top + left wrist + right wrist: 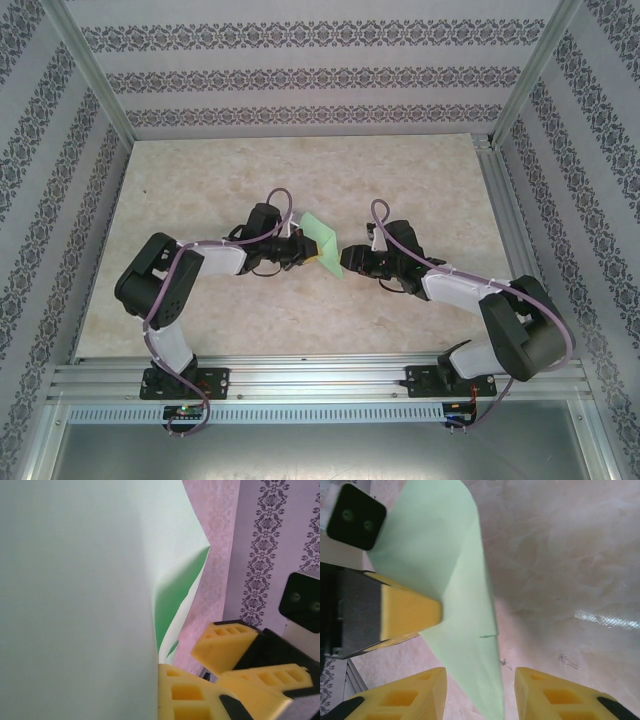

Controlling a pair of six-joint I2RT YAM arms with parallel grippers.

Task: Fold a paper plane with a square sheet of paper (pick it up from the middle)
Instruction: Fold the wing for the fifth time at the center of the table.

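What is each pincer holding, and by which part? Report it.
Left pincer is shut on the folded green paper, pinching its side edge. Right pincer is open; the paper's narrow end sits between its jaws, unclamped.

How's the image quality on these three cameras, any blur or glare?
Top external: evenly lit and sharp across the table. Left wrist: the green paper is so close it looks soft and washed pale. Right wrist: a bright glare streak on the table at right.

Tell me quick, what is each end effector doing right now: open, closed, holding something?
Left end effector: closed on the green paper.
Right end effector: open, holding nothing.
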